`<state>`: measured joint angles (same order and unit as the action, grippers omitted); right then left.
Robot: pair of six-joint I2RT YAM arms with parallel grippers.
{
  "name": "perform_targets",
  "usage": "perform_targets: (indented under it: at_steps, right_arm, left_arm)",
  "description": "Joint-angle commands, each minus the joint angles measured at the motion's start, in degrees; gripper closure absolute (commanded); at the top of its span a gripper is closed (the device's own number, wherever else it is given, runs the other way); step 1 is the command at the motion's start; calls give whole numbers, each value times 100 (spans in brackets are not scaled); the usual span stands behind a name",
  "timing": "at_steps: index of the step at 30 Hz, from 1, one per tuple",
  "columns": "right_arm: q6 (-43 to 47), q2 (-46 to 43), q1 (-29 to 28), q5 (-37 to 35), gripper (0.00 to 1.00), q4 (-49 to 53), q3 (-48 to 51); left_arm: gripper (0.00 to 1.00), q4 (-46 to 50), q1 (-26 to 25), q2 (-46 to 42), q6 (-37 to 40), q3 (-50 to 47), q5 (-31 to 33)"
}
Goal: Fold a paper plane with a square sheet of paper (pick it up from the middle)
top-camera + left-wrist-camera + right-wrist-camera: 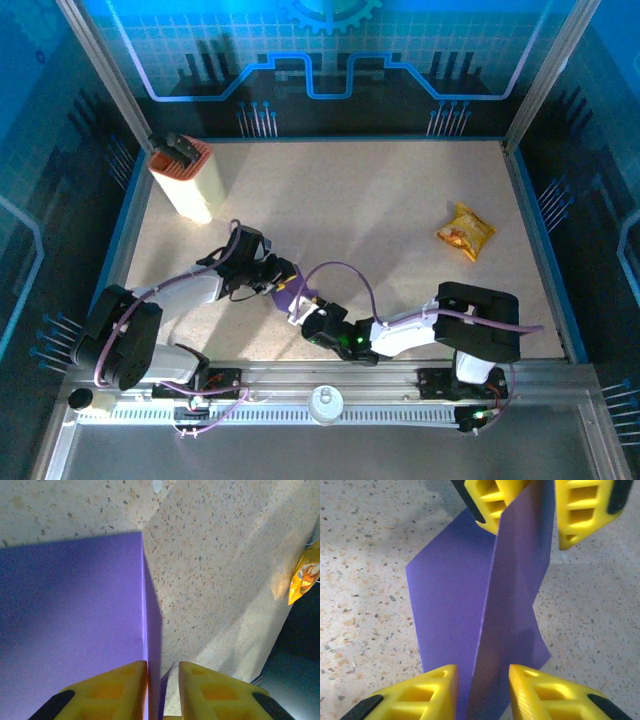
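my left arm reaches from its base at the near left corner, forearm angled inward, so my left gripper [274,279] sits low over the middle of the speckled beige tabletop [380,200]. my right arm stretches leftward along the near edge, bringing my right gripper [303,308] nose to nose with the left one. between them lies the square sheet of thin purple paper [450,590], one half flat on the table and the other half standing up along a crease. from my right wrist that raised flap runs up through the gap of my right gripper [483,672], whose yellow fingers [420,697] stand apart and are not pinching it. at the far end, my left gripper [530,535] straddles the same flap, its jaws narrow but apart. the yellow-orange crinkly snack packet [465,231] lies well off to the right, its printing too small to read. the tall cream-and-orange box [185,180] at the back left shows no legible writing.
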<state>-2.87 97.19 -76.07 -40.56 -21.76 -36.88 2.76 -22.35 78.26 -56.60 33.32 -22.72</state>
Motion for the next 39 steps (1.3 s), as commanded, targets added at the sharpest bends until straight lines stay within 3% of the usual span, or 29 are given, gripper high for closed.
perform_targets:
  at_steps: [1, 10, 24, 39]
  right_arm:
    - [2, -165, 17, -85, 67, -364, 201]
    - [-199, -9, 84, 61, 74, -300, 146]
    - [-325, 33, 215, 205, 73, -476, 129]
    - [-520, 55, 268, 261, 84, -363, 127]
  left_arm:
    - [77, 139, -24, -83, 85, -34, 2]
    - [79, 124, -24, -48, 102, -8, -48]
    - [79, 70, -25, 54, 95, 34, -113]
    - [80, 61, -25, 75, 92, 51, -136]
